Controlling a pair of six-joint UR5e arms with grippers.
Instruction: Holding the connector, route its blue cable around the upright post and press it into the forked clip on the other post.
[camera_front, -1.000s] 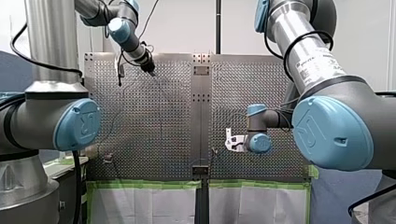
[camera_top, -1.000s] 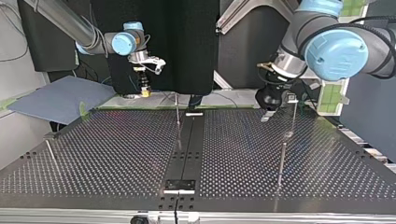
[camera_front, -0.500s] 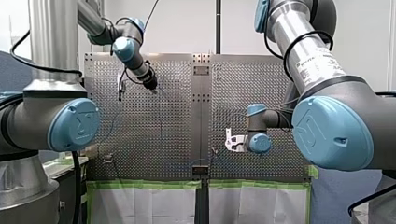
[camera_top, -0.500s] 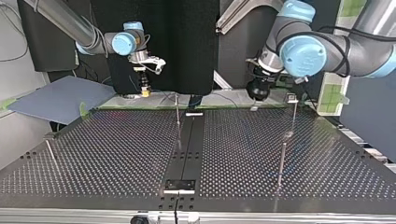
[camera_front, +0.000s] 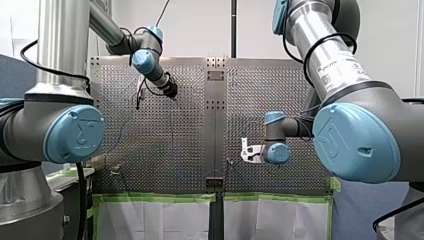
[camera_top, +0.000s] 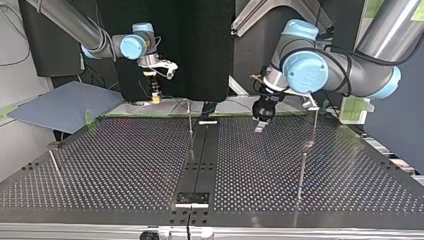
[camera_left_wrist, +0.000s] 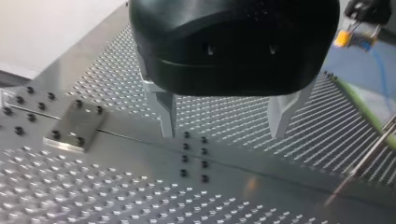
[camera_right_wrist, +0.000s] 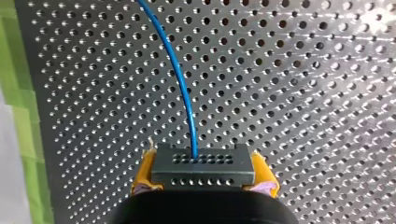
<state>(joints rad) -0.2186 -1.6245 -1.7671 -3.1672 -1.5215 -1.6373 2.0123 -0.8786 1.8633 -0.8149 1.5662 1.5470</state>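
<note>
**Operator:** What is my right gripper (camera_top: 156, 96) doing, and why?

**Technician:** It is pinching the dark grey rectangular multi-hole connector (camera_right_wrist: 203, 164) between its yellow pads (camera_right_wrist: 141, 175), which are pressing on the two short ends. This grip is leaving the cable face clear, so the thin blue cable (camera_right_wrist: 181, 79) is running free for routing.

**Operator:** Where is the connector sitting?

**Technician:** It is hanging above the silver perforated metal table (camera_right_wrist: 303, 93). In the top view it is near the far edge, left of the thin upright metal post (camera_top: 190, 120) and apart from it.

**Operator:** Which way is it pointing?

**Technician:** Its long axis is lying across the gripper, pad to pad. The cable face is pointing up towards the wrist camera. The cable is leaving that face at its middle and curving ahead to one side.

**Operator:** And my left gripper (camera_left_wrist: 224, 119)?

**Technician:** Its metal fingers (camera_left_wrist: 166, 109) are standing spread, with nothing between them, above the table near its centre strip. It is probably positioning itself to assist. The views are not showing which post carries the forked clip. The routing appears not yet begun.
</note>
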